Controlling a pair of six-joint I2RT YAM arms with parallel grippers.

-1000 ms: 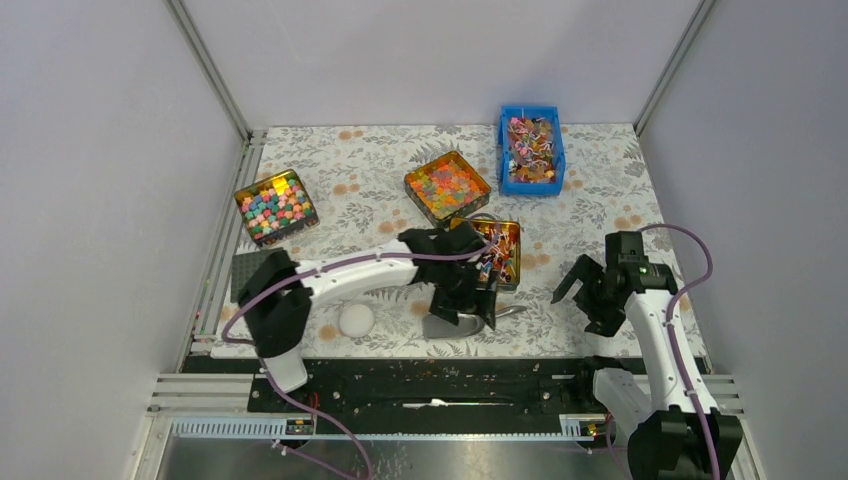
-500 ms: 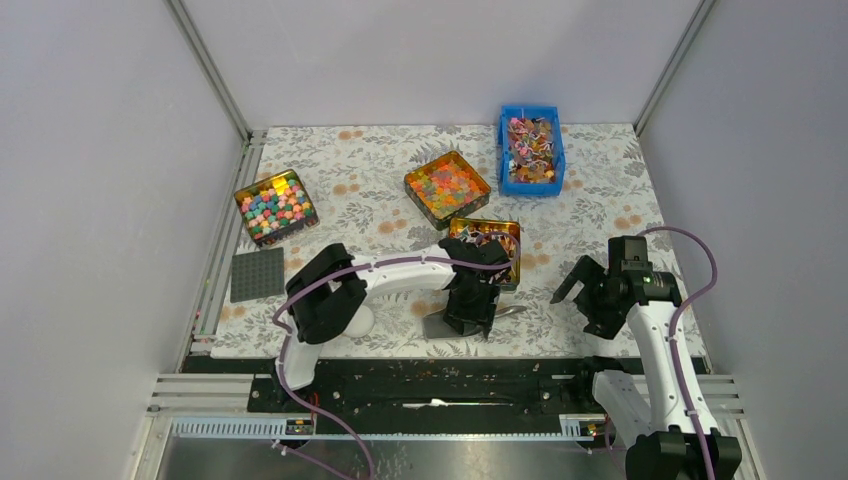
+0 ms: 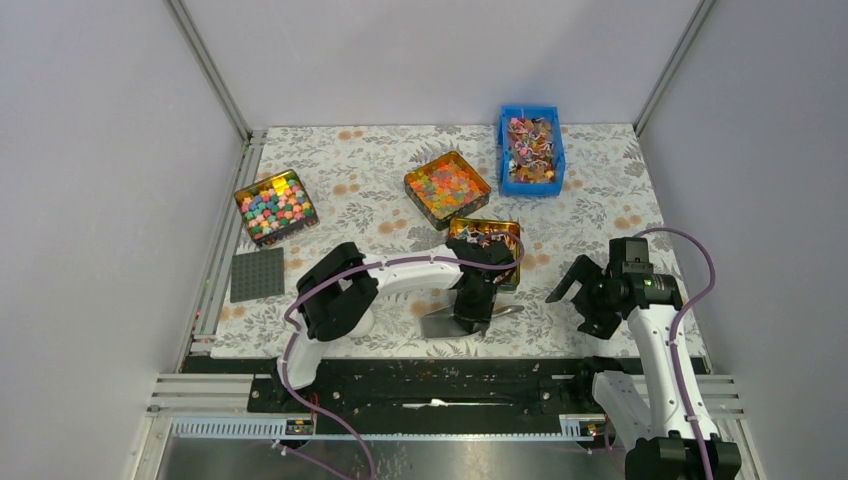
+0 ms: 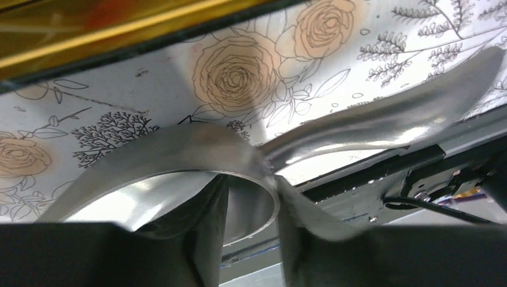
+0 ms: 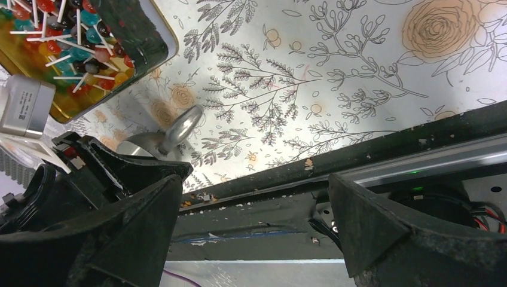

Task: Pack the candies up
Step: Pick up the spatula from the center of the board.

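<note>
Left pincer (image 3: 474,306) (image 4: 251,194) is low on the tabletop (image 3: 380,190), fingers slightly apart and straddling the rim of the metal scoop (image 3: 447,322) (image 4: 370,119), just near of the gold tin (image 3: 515,258). Candies (image 3: 487,240) (image 5: 60,54) are in that tin; more are in the blue bin (image 3: 531,150), far right. Right pincer (image 3: 588,298) (image 5: 251,233) hovers near right, jaws wide apart, holding nothing.

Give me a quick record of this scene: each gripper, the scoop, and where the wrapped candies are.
left gripper: fingers straddle the metal scoop wall; grip unclear
right gripper: open, holding nothing
metal scoop: lying just in front of the gold tin
candies: in the gold tin and the blue bin
</note>
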